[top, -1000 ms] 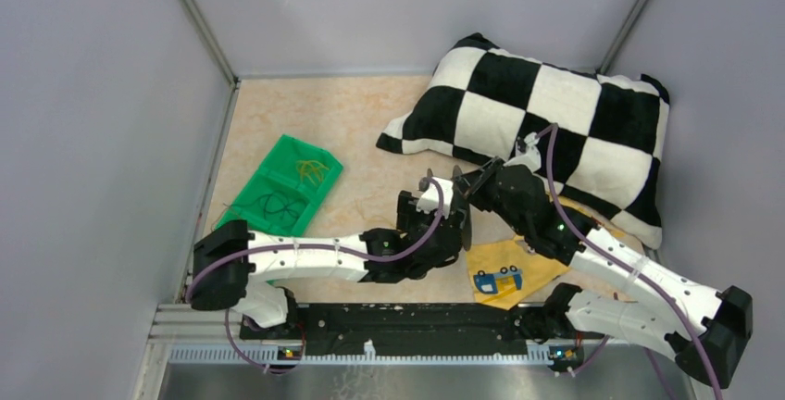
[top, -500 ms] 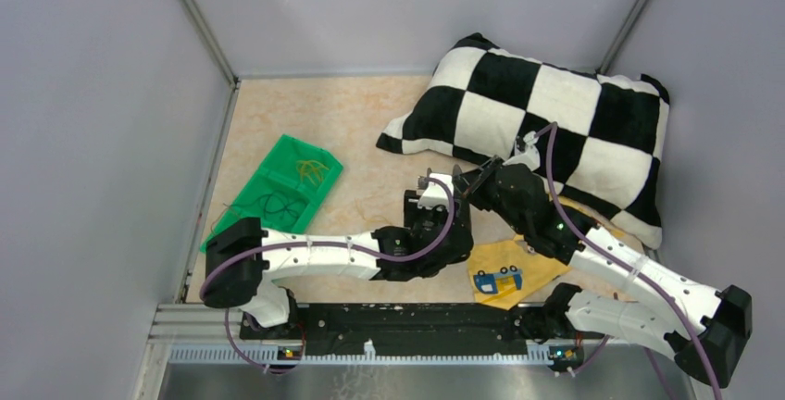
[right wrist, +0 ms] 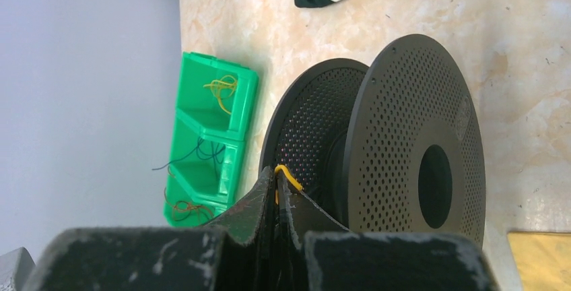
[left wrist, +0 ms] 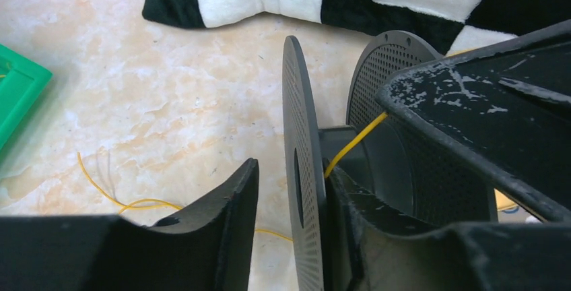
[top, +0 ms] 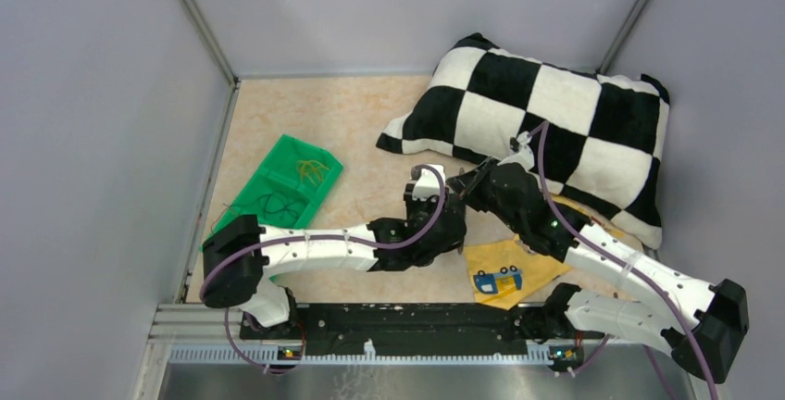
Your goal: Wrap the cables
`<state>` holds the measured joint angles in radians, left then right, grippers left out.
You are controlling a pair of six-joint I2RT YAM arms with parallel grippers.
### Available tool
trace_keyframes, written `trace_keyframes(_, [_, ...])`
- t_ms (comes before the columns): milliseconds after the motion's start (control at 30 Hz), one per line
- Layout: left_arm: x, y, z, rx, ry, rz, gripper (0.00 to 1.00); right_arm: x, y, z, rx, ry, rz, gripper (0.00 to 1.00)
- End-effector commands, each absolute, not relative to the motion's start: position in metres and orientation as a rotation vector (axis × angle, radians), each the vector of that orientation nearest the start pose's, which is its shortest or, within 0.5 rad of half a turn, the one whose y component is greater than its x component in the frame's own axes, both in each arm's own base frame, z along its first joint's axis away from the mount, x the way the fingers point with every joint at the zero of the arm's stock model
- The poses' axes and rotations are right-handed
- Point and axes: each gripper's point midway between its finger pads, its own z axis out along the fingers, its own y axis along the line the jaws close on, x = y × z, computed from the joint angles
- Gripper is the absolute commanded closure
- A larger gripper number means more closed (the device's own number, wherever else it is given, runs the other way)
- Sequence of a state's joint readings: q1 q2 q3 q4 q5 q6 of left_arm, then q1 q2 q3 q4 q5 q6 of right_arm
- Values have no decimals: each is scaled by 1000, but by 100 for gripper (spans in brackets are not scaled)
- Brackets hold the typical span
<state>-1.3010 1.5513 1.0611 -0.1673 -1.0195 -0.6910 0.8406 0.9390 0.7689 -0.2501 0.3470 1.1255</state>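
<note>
This is a robotics lab test cell, not a home or a shop. Plain grey wall panels [top: 93, 94] held in aluminium frame posts [top: 197, 20] box in a marble-patterned tabletop [top: 352, 122]. A metal rail [top: 407, 326] at its near edge carries two white-and-black robot arms, left [top: 315, 252] and right [top: 639, 280]. The things laid out look like staged props: a checkered pillow [top: 546, 113], a green compartment tray [top: 282, 192], a black perforated spool [right wrist: 404, 149] and thin yellow wire [left wrist: 350, 144].

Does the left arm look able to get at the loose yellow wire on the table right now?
Probably not yet: the left hand straddles a flange of the black spool; otherwise the wire lies uncovered beside it.
</note>
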Motion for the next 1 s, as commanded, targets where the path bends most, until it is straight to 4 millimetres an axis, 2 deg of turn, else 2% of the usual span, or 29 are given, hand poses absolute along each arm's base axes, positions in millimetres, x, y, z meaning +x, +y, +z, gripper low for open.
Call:
trace_keyframes(0, [235,-343,188,22,1881,-277,63,249,244,253,505,1955,980,100])
trace_keyframes(133, [235,-347,188,37,1882,-284,81,249,242,254,519,1952,974,100])
trace_keyframes(167, [235,-347,189,38,1881,-290,86,249,240,256,524,1945,969,94])
trace_keyframes(233, [234,-349,191,58,1876,-305,99,250,235,262,530,1922,957,71])
trace_keyframes(333, [233,-352,195,111,1866,-340,100,258,216,278,503,1873,881,50])
trace_keyframes(400, [233,-355,201,153,1845,-382,100,267,199,291,501,1854,842,46])
trace_keyframes(467, [233,-352,205,174,1829,-416,100,272,183,306,503,1824,812,37])
trace_keyframes(533, [235,-348,210,179,1817,-440,100,274,170,314,503,1807,762,26])
trace_keyframes(600, [238,-344,213,173,1813,-452,100,273,163,316,493,1807,719,20])
trace_keyframes(767, [243,-334,227,178,1786,-446,100,265,152,312,432,1810,657,18])
trace_keyframes(833, [244,-333,235,214,1763,-455,100,259,156,313,322,1788,678,19])
trace_keyframes(900, [245,-331,242,269,1735,-471,100,249,162,312,181,1770,699,24])
trace_keyframes(967, [247,-328,242,312,1732,-479,100,241,164,300,97,1799,690,28])
